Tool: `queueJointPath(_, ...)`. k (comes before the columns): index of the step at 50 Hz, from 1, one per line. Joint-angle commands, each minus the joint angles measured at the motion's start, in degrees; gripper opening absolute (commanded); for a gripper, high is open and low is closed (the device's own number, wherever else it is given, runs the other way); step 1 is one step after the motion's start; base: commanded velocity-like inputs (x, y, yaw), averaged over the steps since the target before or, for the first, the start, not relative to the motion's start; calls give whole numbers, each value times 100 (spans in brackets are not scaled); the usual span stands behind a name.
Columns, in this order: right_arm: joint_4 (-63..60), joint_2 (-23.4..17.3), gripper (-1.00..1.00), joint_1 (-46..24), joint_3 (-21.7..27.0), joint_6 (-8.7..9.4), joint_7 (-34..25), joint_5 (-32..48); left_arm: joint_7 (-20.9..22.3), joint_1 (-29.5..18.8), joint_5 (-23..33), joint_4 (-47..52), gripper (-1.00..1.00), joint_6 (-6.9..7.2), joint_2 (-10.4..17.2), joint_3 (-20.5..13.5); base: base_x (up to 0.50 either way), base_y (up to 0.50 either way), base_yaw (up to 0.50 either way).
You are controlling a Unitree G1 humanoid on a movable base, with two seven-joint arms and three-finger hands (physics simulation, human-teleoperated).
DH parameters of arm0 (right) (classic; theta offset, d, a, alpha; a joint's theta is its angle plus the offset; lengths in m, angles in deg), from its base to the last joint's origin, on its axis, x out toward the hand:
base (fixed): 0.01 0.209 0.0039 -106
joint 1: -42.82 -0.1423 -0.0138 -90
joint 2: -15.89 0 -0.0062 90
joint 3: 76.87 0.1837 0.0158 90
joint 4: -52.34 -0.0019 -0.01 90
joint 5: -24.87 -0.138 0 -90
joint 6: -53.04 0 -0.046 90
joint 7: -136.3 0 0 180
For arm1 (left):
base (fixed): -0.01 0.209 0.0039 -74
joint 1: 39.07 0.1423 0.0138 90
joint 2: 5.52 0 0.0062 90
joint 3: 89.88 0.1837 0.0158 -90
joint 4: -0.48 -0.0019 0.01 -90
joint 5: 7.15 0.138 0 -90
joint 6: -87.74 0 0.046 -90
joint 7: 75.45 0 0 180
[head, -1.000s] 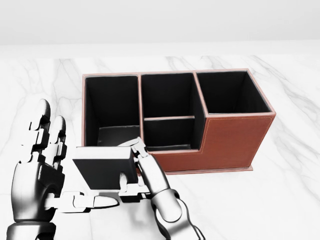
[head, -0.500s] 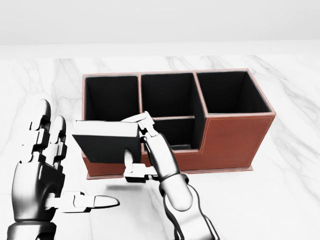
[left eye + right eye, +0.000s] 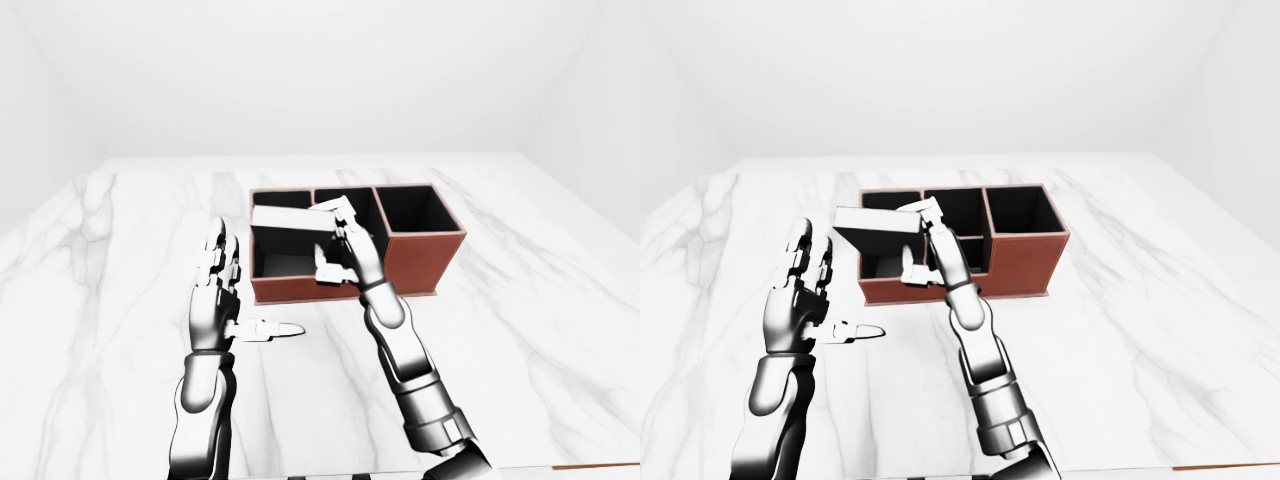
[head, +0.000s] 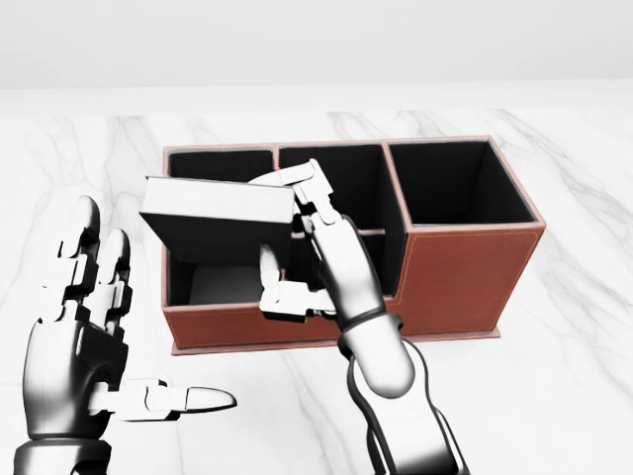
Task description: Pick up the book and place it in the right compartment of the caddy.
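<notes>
Landmark: brown leather three-section caddy (image 4: 465, 282) with black lining, standing on the white marble surface (image 4: 574, 396).

Right hand (image 4: 302, 247): fingers closed on the dark, flat rectangular book (image 4: 218, 223), upper fingers (image 4: 307, 183) over its right edge, thumb below. Book is clear of the surface, tilted, held above the caddy's left compartment (image 4: 213, 287) in the head view and overlapping the divider toward the middle section. It covers most of that compartment's opening; the compartment floor shows beneath it.

Right compartment (image 4: 450, 183), the tall one at the caddy's right end: only black lining visible inside.

Left hand (image 4: 84, 346): to the lower left of the caddy, apart from it, above the surface. Fingers spread and extended, thumb pointing right, gripping nothing.
</notes>
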Motion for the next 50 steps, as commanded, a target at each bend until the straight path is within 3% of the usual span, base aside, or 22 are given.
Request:
queueJointPath(1, -943, -122, -100, 73, 131, 0, 6, -204, 23, 5, -31, -17, 100, 0, -4, -3, 0, 0, 0)
queueJointPath(14, -1396, -360, -100, 58, 347, 238, -40, -374, 31, -9, -30, -81, 100, 0, -1, -10, 0, 0, 0)
queueJointPath(19, -1686, -507, -100, 7, 508, 486, -64, -487, 22, -3, -14, -57, 100, 0, -5, 2, 0, 0, 0)
queueJointPath(26, -1781, -671, -100, -77, 659, 612, -99, -582, 16, -5, -4, -65, 100, 0, -7, 10, 0, 0, 0)
queueJointPath(33, -1982, -869, -100, -161, 858, 865, -160, -725, 12, -11, 4, -97, 100, 0, -5, 13, 0, 0, 0)
queueJointPath(38, -2035, -990, -100, -134, 978, 909, -187, -832, 11, 0, 18, -85, 100, 0, -5, 20, 0, 0, 0)
queueJointPath(39, -2106, -1034, -100, -156, 1027, 994, -200, -867, 11, 5, 15, -72, 100, 0, -4, 18, 0, 0, 0)
queueJointPath(50, -2062, -1318, -100, -236, 1314, 1000, -232, -1074, 16, -29, 16, -105, 100, 0, -1, 6, 0, 0, 0)
